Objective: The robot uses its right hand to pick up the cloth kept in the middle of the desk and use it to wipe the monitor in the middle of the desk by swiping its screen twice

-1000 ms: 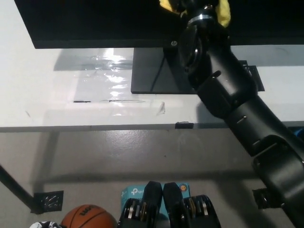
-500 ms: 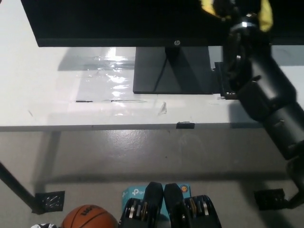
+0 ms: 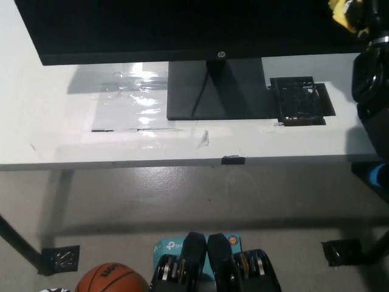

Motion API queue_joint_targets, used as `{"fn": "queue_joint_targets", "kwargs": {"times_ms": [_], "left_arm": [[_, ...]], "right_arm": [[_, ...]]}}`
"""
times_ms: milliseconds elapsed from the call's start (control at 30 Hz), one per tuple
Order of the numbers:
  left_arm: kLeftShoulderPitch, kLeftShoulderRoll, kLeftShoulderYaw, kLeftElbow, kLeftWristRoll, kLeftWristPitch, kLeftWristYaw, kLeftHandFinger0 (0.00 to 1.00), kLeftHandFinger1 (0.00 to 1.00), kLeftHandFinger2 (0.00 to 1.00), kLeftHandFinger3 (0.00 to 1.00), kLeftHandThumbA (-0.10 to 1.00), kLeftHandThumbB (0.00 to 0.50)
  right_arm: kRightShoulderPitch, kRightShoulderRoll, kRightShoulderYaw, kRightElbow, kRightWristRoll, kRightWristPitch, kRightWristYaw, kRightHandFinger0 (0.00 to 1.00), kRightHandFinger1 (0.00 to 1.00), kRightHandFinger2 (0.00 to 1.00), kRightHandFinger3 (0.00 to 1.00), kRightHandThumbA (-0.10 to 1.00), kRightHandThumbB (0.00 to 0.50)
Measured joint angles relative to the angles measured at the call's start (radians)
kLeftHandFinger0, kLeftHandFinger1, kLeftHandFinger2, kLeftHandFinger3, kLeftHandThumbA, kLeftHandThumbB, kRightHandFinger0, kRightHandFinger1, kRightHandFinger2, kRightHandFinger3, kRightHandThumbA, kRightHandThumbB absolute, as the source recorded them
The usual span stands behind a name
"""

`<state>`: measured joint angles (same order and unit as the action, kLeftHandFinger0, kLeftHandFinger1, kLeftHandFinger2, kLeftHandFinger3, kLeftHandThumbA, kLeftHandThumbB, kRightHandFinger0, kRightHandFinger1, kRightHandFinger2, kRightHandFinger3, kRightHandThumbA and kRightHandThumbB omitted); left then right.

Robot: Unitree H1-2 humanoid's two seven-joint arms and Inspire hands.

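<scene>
one black right hand gripping one yellow cloth at screen's right edge | one black flat monitor | one white tabletop | one orange basketball on floor

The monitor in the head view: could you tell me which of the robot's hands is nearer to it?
Right. The black right hand holds the yellow cloth at the right end of the monitor; the left hand is out of view.
</scene>
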<state>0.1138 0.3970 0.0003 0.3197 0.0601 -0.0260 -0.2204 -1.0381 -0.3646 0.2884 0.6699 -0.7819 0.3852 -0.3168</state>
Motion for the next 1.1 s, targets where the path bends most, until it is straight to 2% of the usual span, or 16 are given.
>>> {"fn": "queue_joint_targets", "kwargs": {"times_ms": [67,100,200,233,267,400,467,567,667,733,767,833,933,967,1033,1100], "left_arm": [[0.001,0.000,0.000,0.000,0.000,0.000,0.000,0.51,0.54,0.67,0.80,0.44,0.339],[0.001,0.000,0.000,0.000,0.000,0.000,0.000,0.50,0.54,0.67,0.79,0.44,0.342],[0.001,0.000,0.000,0.000,0.000,0.000,0.000,0.50,0.54,0.67,0.78,0.45,0.345],[0.001,0.000,-0.001,0.000,0.001,0.001,0.000,0.50,0.54,0.68,0.79,0.45,0.335],[0.002,0.000,-0.001,-0.001,0.002,0.001,0.000,0.51,0.54,0.67,0.79,0.45,0.341],[0.002,0.000,-0.002,-0.007,0.003,0.003,0.000,0.47,0.51,0.66,0.80,0.46,0.338],[0.002,0.000,-0.003,-0.007,0.004,0.003,0.000,0.47,0.50,0.66,0.79,0.45,0.343],[0.002,0.000,-0.004,-0.007,0.004,0.002,0.000,0.45,0.49,0.66,0.79,0.45,0.341],[0.001,0.000,-0.004,-0.005,0.004,0.000,0.000,0.47,0.51,0.69,0.79,0.48,0.356],[0.001,0.000,-0.005,-0.005,0.004,0.000,0.000,0.49,0.52,0.69,0.82,0.45,0.332],[0.001,0.000,-0.006,-0.006,0.004,0.001,0.000,0.49,0.52,0.69,0.82,0.45,0.332],[0.001,0.000,-0.008,-0.007,0.005,0.003,0.000,0.50,0.53,0.69,0.82,0.45,0.332],[0.001,0.000,-0.010,-0.007,0.006,0.005,0.000,0.51,0.54,0.70,0.83,0.46,0.341],[0.000,0.000,-0.010,-0.007,0.007,0.006,0.000,0.53,0.56,0.72,0.84,0.47,0.338],[-0.001,0.000,-0.011,-0.007,0.007,0.007,0.000,0.53,0.55,0.71,0.83,0.44,0.337],[-0.001,0.000,-0.011,-0.007,0.007,0.009,0.000,0.54,0.56,0.73,0.84,0.44,0.338]], "right_arm": [[0.000,0.000,-0.003,0.000,0.000,0.008,0.002,0.00,0.00,0.06,0.34,-0.10,0.260],[0.000,0.000,-0.003,0.000,0.000,0.011,0.003,0.01,0.04,0.13,0.37,-0.10,0.271],[-0.001,0.000,-0.003,0.000,0.000,0.019,0.009,0.00,0.00,0.05,0.39,-0.10,0.279],[-0.001,0.000,-0.003,0.000,0.000,0.020,0.011,0.00,0.00,0.00,0.34,-0.10,0.298],[-0.001,0.000,-0.003,0.000,0.000,0.021,0.012,0.00,0.00,0.00,0.09,-0.10,0.246],[-0.001,0.002,-0.004,0.000,0.000,0.022,0.014,0.00,0.00,0.02,0.12,-0.10,0.260],[-0.002,0.003,-0.003,-0.001,0.000,0.022,0.014,0.00,0.01,0.08,0.28,-0.10,0.281],[-0.007,0.014,-0.002,0.002,-0.001,0.027,0.014,0.00,0.00,0.07,0.34,-0.10,0.246],[-0.021,0.029,-0.003,0.015,0.000,0.029,0.013,0.00,0.00,0.08,0.40,-0.10,0.261],[-0.026,0.036,-0.002,0.024,-0.001,0.029,0.012,0.00,0.00,0.02,0.30,-0.10,0.247],[-0.030,0.041,0.002,0.033,-0.003,0.030,0.009,0.00,0.00,0.03,0.30,-0.10,0.247],[-0.043,0.051,0.010,0.057,-0.006,0.031,0.001,0.00,0.00,0.08,0.15,-0.10,0.193],[-0.059,0.070,0.022,0.076,-0.007,0.046,0.000,0.00,0.00,0.25,0.15,-0.10,0.169],[-0.064,0.078,0.027,0.077,-0.007,0.054,0.000,0.05,0.13,0.33,0.38,-0.10,0.226],[-0.073,0.092,0.043,0.078,-0.008,0.062,0.003,0.00,0.00,0.10,0.27,-0.10,0.169],[-0.085,0.113,0.049,0.089,-0.011,0.071,0.006,0.00,0.00,0.12,0.20,-0.10,0.194]]}}
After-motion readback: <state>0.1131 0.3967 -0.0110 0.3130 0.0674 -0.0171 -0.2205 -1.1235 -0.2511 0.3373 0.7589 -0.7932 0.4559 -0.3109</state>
